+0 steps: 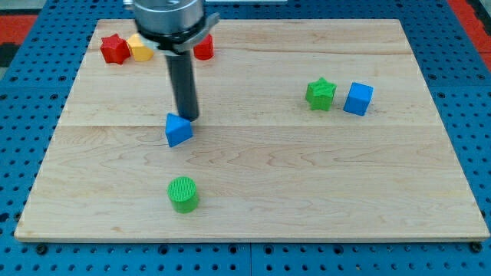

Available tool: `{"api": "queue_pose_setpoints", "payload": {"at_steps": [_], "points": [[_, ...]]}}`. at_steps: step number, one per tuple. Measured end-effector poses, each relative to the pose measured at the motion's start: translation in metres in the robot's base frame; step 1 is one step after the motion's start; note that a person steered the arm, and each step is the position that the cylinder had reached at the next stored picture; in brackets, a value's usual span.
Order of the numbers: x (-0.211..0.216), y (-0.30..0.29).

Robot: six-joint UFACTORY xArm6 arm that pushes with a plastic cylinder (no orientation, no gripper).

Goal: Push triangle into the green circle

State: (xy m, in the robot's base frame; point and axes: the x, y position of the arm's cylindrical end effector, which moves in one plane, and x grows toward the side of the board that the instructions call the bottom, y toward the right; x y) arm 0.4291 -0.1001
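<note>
Resting at the blue triangle's (178, 129) twelve o'clock edge, my tip (187, 117) touches it; a bare rod, it grips nothing. From the triangle, the green circle (183, 193) lies at six o'clock, apart, on the wooden board (307, 176).

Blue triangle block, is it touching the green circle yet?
No, the blue triangle sits apart from the green circle, with bare board between them and my tip just above it.

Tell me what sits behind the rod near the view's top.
Behind the rod a red block shows partly at its right; its shape is covered. At its left sit a yellow block and a red star. My tip touches the blue triangle.
</note>
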Motion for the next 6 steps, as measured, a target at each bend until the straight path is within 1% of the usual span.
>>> {"api": "queue_pose_setpoints", "payload": {"at_steps": [1,2,3,4,5,6], "points": [[0.031,0.004],[0.051,-0.009],[-0.001,0.011],[0.002,-0.045],[0.052,-0.054],[0.111,-0.008]]}}
